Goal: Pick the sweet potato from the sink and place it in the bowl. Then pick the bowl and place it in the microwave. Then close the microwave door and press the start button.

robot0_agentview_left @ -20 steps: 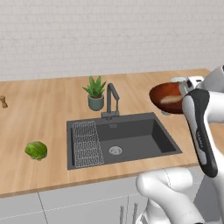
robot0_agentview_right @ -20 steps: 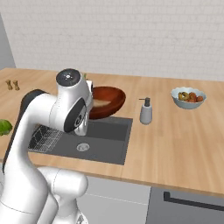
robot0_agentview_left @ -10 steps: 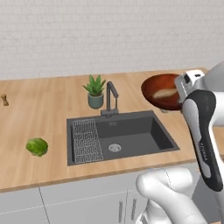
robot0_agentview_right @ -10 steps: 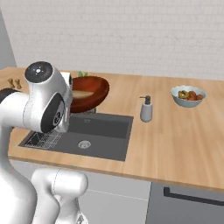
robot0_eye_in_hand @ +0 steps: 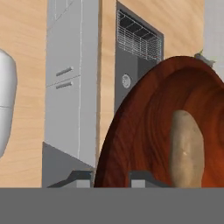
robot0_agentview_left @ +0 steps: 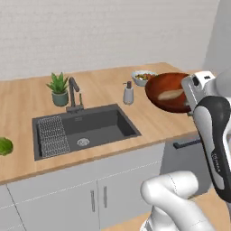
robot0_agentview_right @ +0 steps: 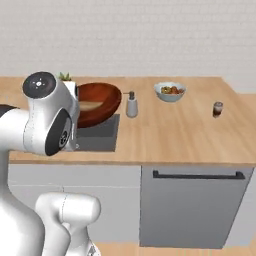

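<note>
1. Gripper (robot0_eye_in_hand: pixel 111 177) pinches bowl (robot0_agentview_left: pixel 169 92) rim, one finger each side; bowl held off the counter (robot0_agentview_left: pixel 108 90), right of sink (robot0_agentview_left: pixel 83 131).
2. Potato (robot0_eye_in_hand: pixel 187 148) lies inside bowl.
3. Soap bottle (robot0_agentview_left: pixel 128 94) & fruit bowl (robot0_agentview_left: pixel 143 77) on counter just behind; lettuce (robot0_agentview_left: pixel 4 146) far left.
</note>
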